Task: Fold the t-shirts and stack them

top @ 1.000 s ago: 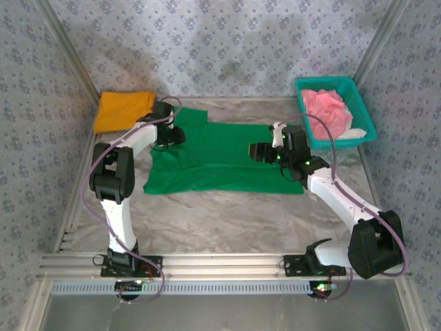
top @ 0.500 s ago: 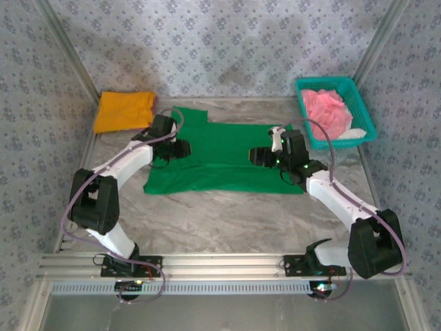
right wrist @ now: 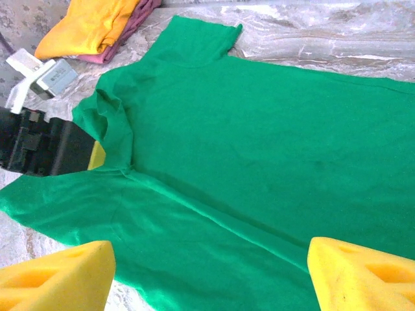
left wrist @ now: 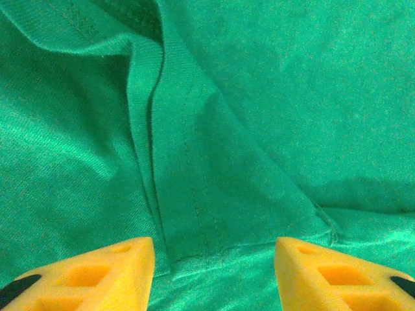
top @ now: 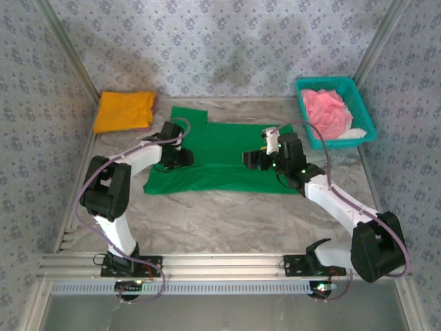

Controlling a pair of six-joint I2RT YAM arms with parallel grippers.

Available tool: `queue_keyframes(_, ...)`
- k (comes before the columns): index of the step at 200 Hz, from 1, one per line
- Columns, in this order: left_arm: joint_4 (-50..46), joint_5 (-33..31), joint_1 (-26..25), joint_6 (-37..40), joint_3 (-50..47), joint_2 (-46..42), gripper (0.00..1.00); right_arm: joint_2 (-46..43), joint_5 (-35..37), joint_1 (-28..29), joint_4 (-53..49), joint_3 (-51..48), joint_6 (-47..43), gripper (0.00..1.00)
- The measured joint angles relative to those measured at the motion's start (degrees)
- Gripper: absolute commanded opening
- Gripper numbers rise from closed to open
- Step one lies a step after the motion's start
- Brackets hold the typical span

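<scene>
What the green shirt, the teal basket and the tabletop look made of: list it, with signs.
Green t-shirt: soft knit cloth, matte with a faint sheen; fine weave, stitched hems and limp folds show. Teal basket: likely rigid plastic; open mesh walls. Table: smooth, glossy, marble-veined; real stone or printed laminate, cannot tell.

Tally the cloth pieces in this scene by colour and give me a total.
green t-shirt: 1
orange-yellow t-shirt: 1
pink t-shirt, in the teal basket: 1
mauve cloth, only an edge showing under the orange-yellow one: 1
Total: 4
The white scrap in the basket is too unclear to count.
</scene>
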Motion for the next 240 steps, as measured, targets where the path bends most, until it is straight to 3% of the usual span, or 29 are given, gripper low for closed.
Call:
queue_keyframes(34,0.72,-0.17,-0.59,-0.42,0.31,1.44,0.36,-1.88,1.27,0.00,0.35,-0.35,-0.50,0.82)
queue_keyframes(60,0.98,-0.20,-0.85,-0.44,1.16,3.17,0.37,-2.56,1.97,0.00,0.35,-0.87,-0.74,0.83)
queue_keyframes(90,1.33,-0.26,-0.85,-0.81,1.42,4.02,0.16,-3.45,2.80,0.00,0.31,-1.57,-0.76,0.84)
queue_keyframes(121,1.31,-0.44,-0.85,-0.33,1.88,4.02,0.03,-3.56,3.37,-0.02,0.31,-1.64,-0.76,0.84)
queue_keyframes(189,-1.27,-2.54,-1.49,0.70,11.08,6.25,0.03,-3.72,3.67,-0.02,0.31,-1.97,-0.76,0.85)
queue_keyframes(240,-5.35,-4.17,-2.60,3.43,22.10,14.32,0.22,-3.78,3.69,-0.02,0.31,-1.99,-0.76,0.85)
